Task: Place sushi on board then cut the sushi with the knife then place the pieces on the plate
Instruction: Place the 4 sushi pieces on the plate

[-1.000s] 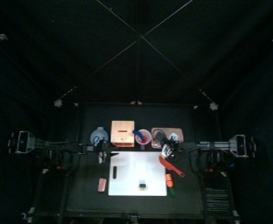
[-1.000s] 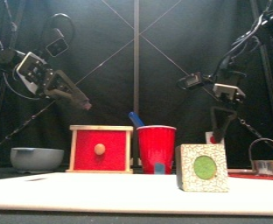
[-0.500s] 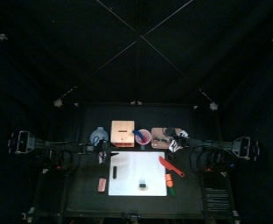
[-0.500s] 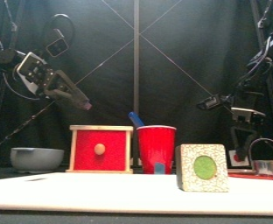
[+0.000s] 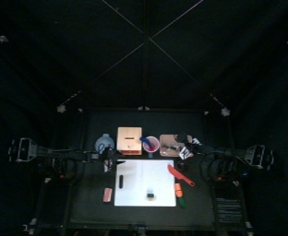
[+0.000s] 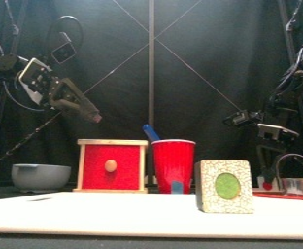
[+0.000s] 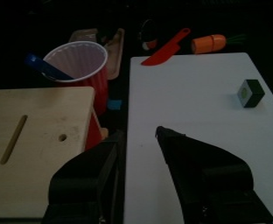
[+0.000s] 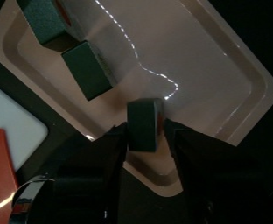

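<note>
Green sushi piece [image 8: 145, 112] between right tool's open jaws, lying on pink tray [image 8: 209, 61], near rim. My worry: careless retreat tips it onto bench or knocks neighbours. I count four: none held, three tray pieces [image 8: 87, 66], one board piece [image 7: 251, 92]. Two knives: red knife [image 7: 163, 51], blue knife [image 7: 39, 63]. Left tool [image 7: 136, 138] spread wide over board [image 7: 198, 122], empty.

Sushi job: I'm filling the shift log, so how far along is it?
Done: three sushi pieces lie on the pink tray, and the red knife lies at the white board edge. In hand: nothing; the right claw is open around the third piece on the tray. Left: one piece on the board; the left claw hangs open, empty.
</note>
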